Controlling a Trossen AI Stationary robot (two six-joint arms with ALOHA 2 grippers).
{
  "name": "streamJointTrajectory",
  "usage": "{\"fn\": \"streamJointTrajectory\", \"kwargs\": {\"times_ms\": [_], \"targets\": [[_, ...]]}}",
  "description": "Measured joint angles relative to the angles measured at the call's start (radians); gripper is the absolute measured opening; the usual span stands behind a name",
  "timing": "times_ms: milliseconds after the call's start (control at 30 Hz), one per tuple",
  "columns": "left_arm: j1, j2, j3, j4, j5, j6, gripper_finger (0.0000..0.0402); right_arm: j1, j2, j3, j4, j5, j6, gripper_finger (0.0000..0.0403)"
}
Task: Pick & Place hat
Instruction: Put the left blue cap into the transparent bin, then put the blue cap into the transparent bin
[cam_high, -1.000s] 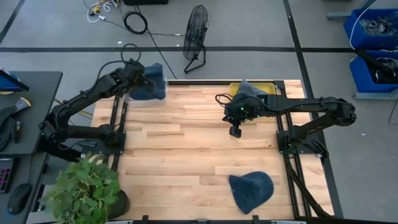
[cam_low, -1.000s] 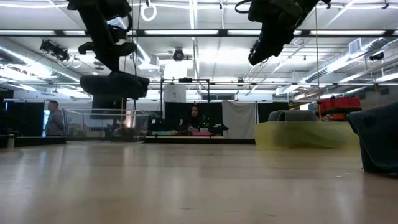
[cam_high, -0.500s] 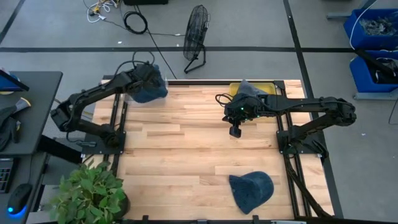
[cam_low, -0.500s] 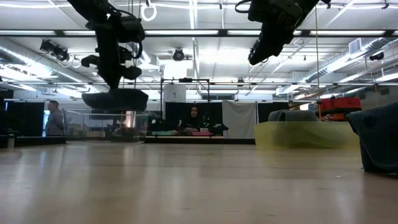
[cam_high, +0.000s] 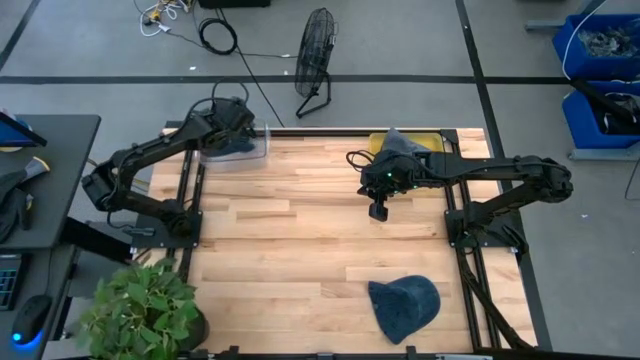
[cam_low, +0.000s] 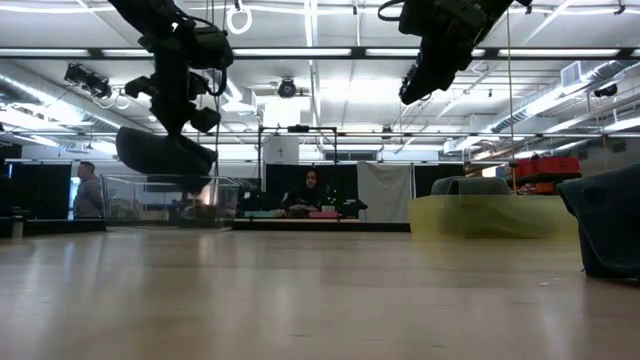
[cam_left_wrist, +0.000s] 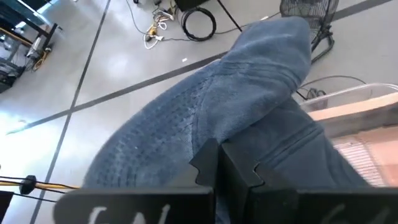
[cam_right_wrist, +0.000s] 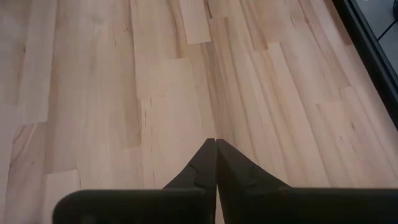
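Observation:
A blue hat (cam_high: 238, 145) hangs from my left gripper (cam_high: 232, 122) at the table's far left corner, above a clear bin (cam_high: 262, 152). In the low view the hat (cam_low: 160, 152) hangs tilted under the left gripper (cam_low: 188, 108). Blue cloth (cam_left_wrist: 205, 118) fills the left wrist view. My right gripper (cam_high: 378, 211) is shut on nothing and hovers above the table's middle, as its wrist view shows (cam_right_wrist: 216, 163). A second blue hat (cam_high: 404, 306) lies flat by the near edge. A third hat (cam_high: 398, 143) sits in a yellow bin (cam_high: 432, 139). My left gripper pinches the blue hat's cloth (cam_left_wrist: 214, 134) between its two shut fingers (cam_left_wrist: 208, 167), coming from above. Which part of the hat this is, the cloth itself hides. The hat hangs tilted below the fingers, lifted clear above the clear bin.
The clear bin (cam_low: 170, 200) stands at the far left corner and the yellow bin (cam_low: 480, 215) at the far right. A fan (cam_high: 314, 60) stands on the floor beyond the far edge. A potted plant (cam_high: 140, 305) is by the near left corner. Bare wood (cam_high: 290, 240) lies between.
My left gripper has carried the hat a little toward the table's far edge over the clear bin and has turned. The hat dropped lower, then tipped from level to slanting and swung sideways under the fingers. The right arm kept still.

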Motion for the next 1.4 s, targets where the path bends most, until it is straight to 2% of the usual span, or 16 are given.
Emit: {"fn": "streamJointTrajectory", "kwargs": {"times_ms": [467,700,933,1067,1400], "targets": [[-0.003,0.065,0.001,-0.008,0.217,0.035,0.0014,0.0,0.0,0.0,0.0,0.0,0.0,0.0007],[-0.005,0.068,0.001,-0.024,0.222,0.075,0.0026,0.0,0.0,0.0,0.0,0.0,0.0,0.0007],[-0.005,0.067,0.001,-0.034,0.222,0.091,0.0093,0.0,0.0,0.0,0.0,0.0,0.0,0.0007],[-0.008,0.056,0.001,-0.034,0.222,0.157,0.0117,0.0,0.0,0.0,0.0,0.0,0.001,0.0007],[-0.121,-0.065,0.001,-0.022,0.222,0.238,0.0114,0.0,0.0,0.0,0.0,0.0,0.037,0.0015]]}}
